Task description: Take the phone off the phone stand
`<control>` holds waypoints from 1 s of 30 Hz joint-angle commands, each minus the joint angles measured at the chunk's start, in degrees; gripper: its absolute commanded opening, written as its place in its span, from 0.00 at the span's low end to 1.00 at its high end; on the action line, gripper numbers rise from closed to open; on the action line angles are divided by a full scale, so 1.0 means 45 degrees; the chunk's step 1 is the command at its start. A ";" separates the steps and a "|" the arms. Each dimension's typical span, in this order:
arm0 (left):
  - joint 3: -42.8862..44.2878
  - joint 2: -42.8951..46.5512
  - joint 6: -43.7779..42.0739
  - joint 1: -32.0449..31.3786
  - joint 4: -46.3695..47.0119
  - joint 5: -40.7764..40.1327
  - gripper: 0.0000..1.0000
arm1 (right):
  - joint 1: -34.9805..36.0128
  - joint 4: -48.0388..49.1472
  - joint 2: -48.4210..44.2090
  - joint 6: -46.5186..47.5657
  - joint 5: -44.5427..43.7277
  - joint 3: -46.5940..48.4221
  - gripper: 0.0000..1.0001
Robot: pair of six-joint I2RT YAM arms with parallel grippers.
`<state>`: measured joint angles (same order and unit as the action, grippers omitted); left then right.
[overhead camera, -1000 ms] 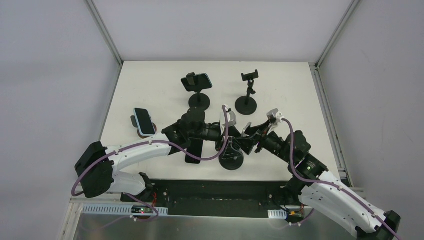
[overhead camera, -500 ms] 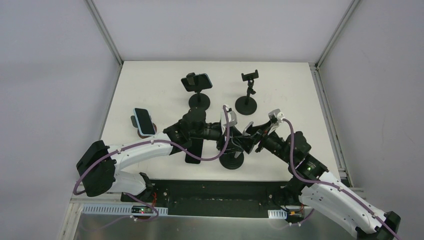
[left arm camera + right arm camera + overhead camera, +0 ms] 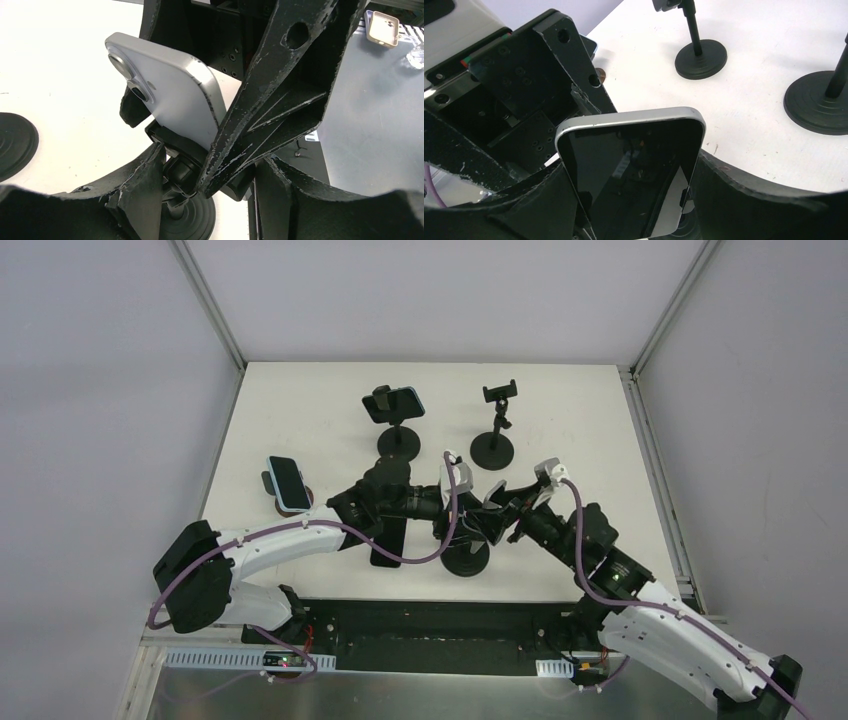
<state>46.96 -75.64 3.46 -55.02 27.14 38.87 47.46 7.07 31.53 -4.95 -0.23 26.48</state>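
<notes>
A silver phone [image 3: 456, 479] stands upright in the clamp of a black phone stand [image 3: 466, 558] near the front middle of the table. My left gripper [image 3: 458, 524] is shut on the stand's clamp below the phone; the left wrist view shows the phone's silver back [image 3: 165, 95], my left gripper [image 3: 210, 160] and the stand's round base [image 3: 192, 217]. My right gripper [image 3: 497, 520] is shut on the phone, one jaw on each side. In the right wrist view the phone's dark screen [image 3: 634, 175] sits between the right gripper [image 3: 634, 172] fingers, with both fingers against its edges.
A stand holding a blue-edged phone [image 3: 394, 403] and an empty stand [image 3: 493, 451] are at the back. A blue-cased phone [image 3: 287, 482] leans on a small holder at the left. A black phone [image 3: 387, 540] lies flat under my left arm. Two stand bases [image 3: 700, 59] show beyond the phone.
My right gripper has stayed shut on the phone. My left gripper has closed on the stand. The phone is still in the clamp.
</notes>
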 commanded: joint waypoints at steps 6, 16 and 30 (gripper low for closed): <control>-0.0410 0.0501 0.0650 -0.0548 -0.0150 0.2846 0.00 | -0.2329 -0.0672 0.1348 0.1375 -0.4795 -0.0930 0.00; -0.0272 0.0478 0.0810 -0.0516 -0.0190 0.3808 0.00 | -0.3459 -0.0497 0.0851 0.2084 -0.1830 -0.1425 0.00; 0.0015 0.0404 0.0783 -0.0323 -0.0188 0.5128 0.00 | -0.3466 -0.0753 0.0122 0.3018 0.2415 -0.1148 0.00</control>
<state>46.35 -75.85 2.07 -54.13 28.84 40.25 35.59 13.47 31.27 -1.50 19.11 22.83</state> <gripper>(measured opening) 0.565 0.731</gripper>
